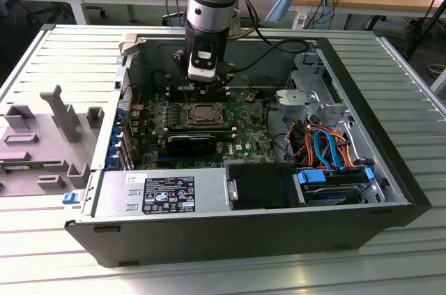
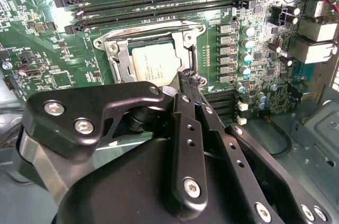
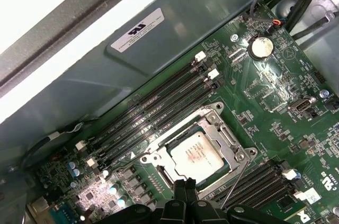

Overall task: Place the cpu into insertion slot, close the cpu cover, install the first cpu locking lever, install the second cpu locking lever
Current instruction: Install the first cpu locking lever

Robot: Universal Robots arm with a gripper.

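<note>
Cpu: your cpu (image 3: 198,155) lies flat in the slot (image 3: 153,158) with its silver top up and its edges square to the rim. It looks seated, so you can count that step as done.
Cover: the cover (image 3: 225,138) is folded down over the chip, and its window frames the metal top. It looks flat on the chip's edges in both wrist views, so I judge it closed.
Lever: a thin wire lever (image 3: 235,181) juts out at an angle from one side of the slot and does not lie along the rim. That suggests it is not latched.
Gripper: your gripper (image 3: 185,184) hangs just beside the slot, tips aimed at the rim on the side near that lever. This puts it by the locking hardware, not over the chip. You cannot tell from these views whether it touches metal.
Jaws: the jaws are drawn together with only a seam between the tips, and nothing shows pinched there. Closed tips make one narrow pusher, which suits pressing a wire better than carrying a part.
Arm: in the exterior view the arm drops straight down into the open case (image 1: 390,169), well apart from the cable bundle (image 1: 324,145) on the exterior view's right.
Board: memory slots (image 3: 159,107) run alongside the slot on the green board (image 3: 275,81).
</note>
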